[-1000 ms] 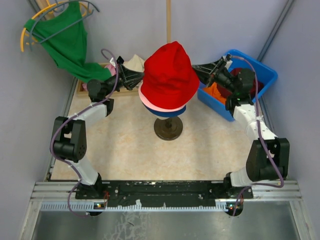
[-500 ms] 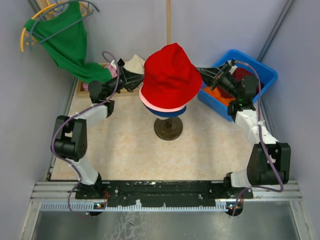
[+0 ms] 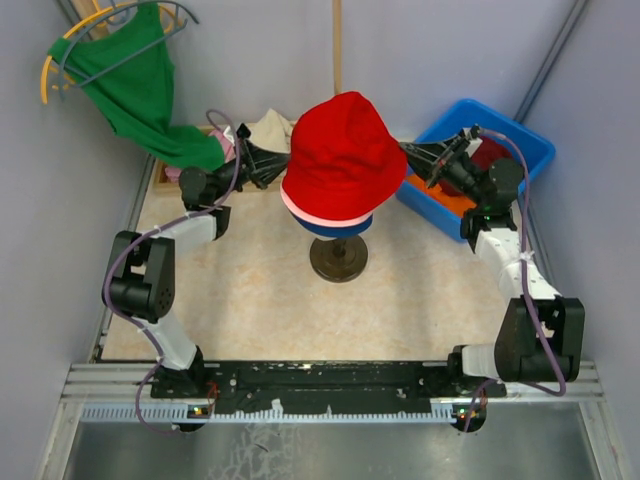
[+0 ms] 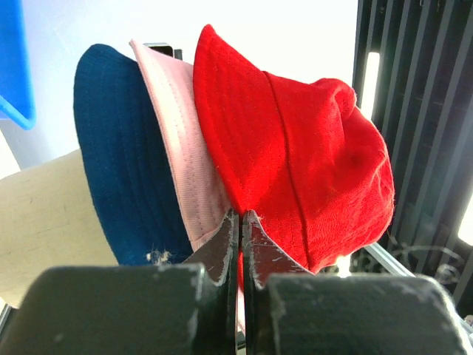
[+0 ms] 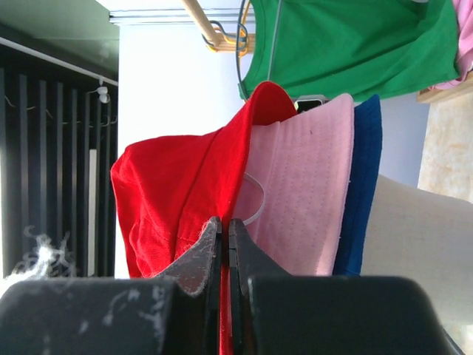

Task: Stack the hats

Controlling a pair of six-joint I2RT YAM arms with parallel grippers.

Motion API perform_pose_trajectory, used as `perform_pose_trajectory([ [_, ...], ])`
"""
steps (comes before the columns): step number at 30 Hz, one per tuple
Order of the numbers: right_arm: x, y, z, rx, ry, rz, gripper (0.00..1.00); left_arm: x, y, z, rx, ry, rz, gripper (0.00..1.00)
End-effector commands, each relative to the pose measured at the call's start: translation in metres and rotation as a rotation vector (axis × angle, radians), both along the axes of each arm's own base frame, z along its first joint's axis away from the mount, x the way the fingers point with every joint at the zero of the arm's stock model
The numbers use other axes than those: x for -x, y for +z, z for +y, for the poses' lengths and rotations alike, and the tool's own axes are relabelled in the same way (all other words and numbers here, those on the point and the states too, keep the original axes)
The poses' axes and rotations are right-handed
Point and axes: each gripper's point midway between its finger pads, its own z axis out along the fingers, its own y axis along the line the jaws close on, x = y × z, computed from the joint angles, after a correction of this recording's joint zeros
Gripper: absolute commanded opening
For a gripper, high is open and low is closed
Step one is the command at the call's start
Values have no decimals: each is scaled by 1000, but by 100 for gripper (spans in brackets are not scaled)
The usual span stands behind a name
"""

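A red hat (image 3: 343,150) sits on top of a pink hat (image 3: 318,215) and a navy blue hat (image 3: 335,227), all on a stand (image 3: 338,257) in mid-table. My left gripper (image 3: 283,165) is shut on the red hat's left brim; in the left wrist view its tips (image 4: 241,218) pinch red fabric (image 4: 295,163) beside the pink (image 4: 181,163) and navy (image 4: 122,155) brims. My right gripper (image 3: 405,155) is shut on the red hat's right brim, and the right wrist view shows its tips (image 5: 224,222) on it. An orange hat (image 3: 455,200) and a dark red beanie (image 3: 487,152) lie in the blue bin.
The blue bin (image 3: 530,150) stands at the back right under my right arm. A green garment on a hanger (image 3: 135,85) hangs at the back left. Beige and pink cloths (image 3: 268,128) lie in a wooden box behind my left gripper.
Both grippers, still holding the brim, have shifted slightly right and lower, and the red hat has settled a little further down over the pink one.
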Motion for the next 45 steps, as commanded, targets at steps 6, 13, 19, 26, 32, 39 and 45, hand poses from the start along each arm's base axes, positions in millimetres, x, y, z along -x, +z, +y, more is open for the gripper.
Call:
perform_pose_trajectory([
  [6,6,-29,-3,100,-17,4,0,9,-38,4,-44,-18,32,1],
  [13,11,-54,-3,156,-20,41,0,12,-48,5,-57,-24,46,1],
  [19,10,-64,-3,215,-25,58,0,11,-44,3,-68,-31,26,1],
  [26,15,-94,-3,252,-21,111,0,18,-62,6,-76,-26,61,1],
  [32,15,-96,-3,283,-21,106,0,18,-67,6,-85,-27,67,1],
  [39,12,-73,-3,287,-22,54,0,17,-50,6,-72,-27,12,2],
  [45,10,-34,-5,281,-47,-24,24,17,-25,5,-76,-21,-68,6],
])
